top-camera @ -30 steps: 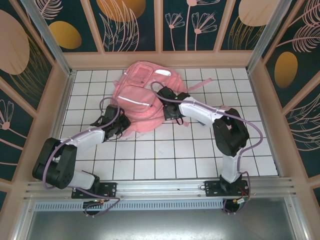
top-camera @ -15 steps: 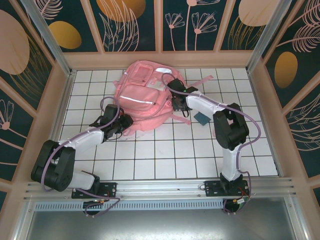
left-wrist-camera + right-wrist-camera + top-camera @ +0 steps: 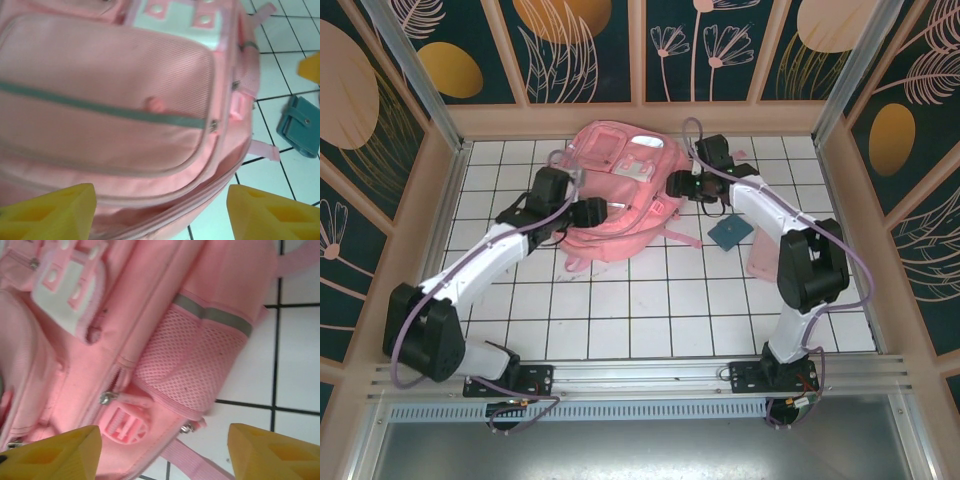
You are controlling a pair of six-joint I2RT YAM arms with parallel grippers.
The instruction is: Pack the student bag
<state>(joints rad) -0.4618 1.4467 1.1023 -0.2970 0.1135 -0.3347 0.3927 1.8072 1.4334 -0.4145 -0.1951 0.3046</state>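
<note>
The student bag (image 3: pixel 615 195), a soft pink backpack with a pale stripe and white patches, lies flat at the back of the tiled table. My left gripper (image 3: pixel 592 212) hovers open at its near-left part; between its yellow fingers (image 3: pixel 50 210) I see the front pocket (image 3: pixel 115 85) and the bag's lower seam. My right gripper (image 3: pixel 676 183) is open at the bag's right side, over the mesh side pocket (image 3: pixel 190 370) and a metal zipper pull (image 3: pixel 106 398). Neither gripper holds anything.
A teal wallet (image 3: pixel 730 233) lies on the white tiles right of the bag, also in the left wrist view (image 3: pixel 300 125). A small pink object (image 3: pixel 760 262) lies near the right arm. Pink straps (image 3: pixel 682 238) trail from the bag. Wooden walls enclose the table.
Both arms swung toward the back. The left gripper rose from the bag's near-left corner onto its front; the right gripper moved to the bag's far right side, uncovering the teal wallet.
</note>
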